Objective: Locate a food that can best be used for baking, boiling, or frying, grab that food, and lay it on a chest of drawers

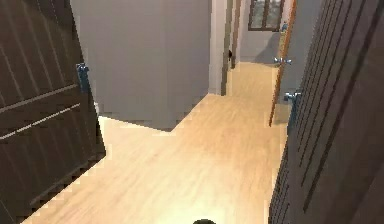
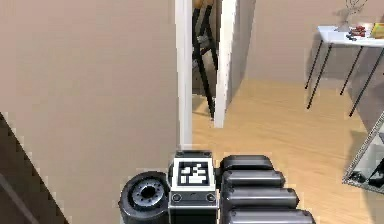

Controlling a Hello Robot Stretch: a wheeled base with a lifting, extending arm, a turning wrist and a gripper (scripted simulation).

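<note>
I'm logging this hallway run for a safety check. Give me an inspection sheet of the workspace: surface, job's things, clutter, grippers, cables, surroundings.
Surface: bare wooden floor.
Job's things: nothing seen for certain; small blobs on a white table, too small to name.
Clutter: dark ladder-like frame in a doorway.
Grippers: gripper sits beside a white marker square; cannot tell whether it holds anything.
Cables: nothing seen.
Surroundings: dark doors on both sides, grey wall, open brown door farther on.
</note>
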